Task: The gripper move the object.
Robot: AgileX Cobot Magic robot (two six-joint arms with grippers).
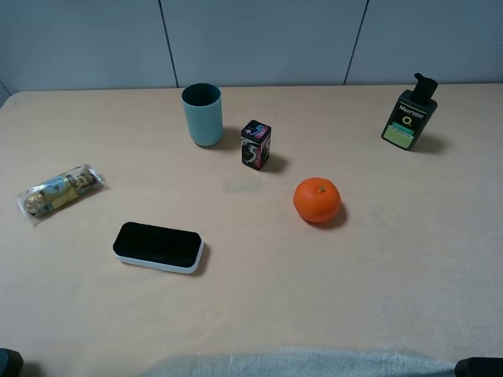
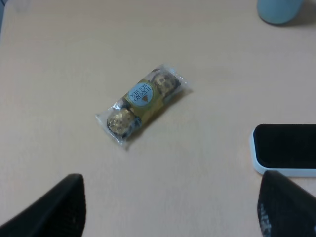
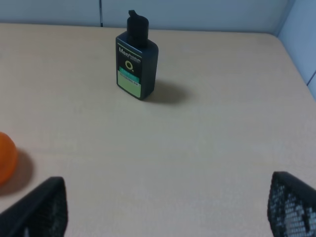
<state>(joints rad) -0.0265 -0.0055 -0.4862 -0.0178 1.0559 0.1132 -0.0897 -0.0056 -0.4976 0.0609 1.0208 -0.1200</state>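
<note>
The small black box with the pink, white and teal "5" (image 1: 255,145) stands upright near the middle of the table, just right of a teal cup. It shows in neither wrist view. My left gripper (image 2: 173,212) is open and empty, with its dark fingers (image 2: 59,210) wide apart above the table's near left part. My right gripper (image 3: 165,210) is open and empty above the near right part, its fingers (image 3: 291,207) wide apart. In the exterior high view only dark bits of the arms show at the bottom corners (image 1: 8,363), far from the box.
A teal cup (image 1: 203,115) stands left of the box. An orange (image 1: 317,199) lies to its front right. A black-and-green pump bottle (image 1: 409,114) stands far right. A flat black-and-white case (image 1: 158,247) and a chocolate pack (image 1: 61,192) lie to the left.
</note>
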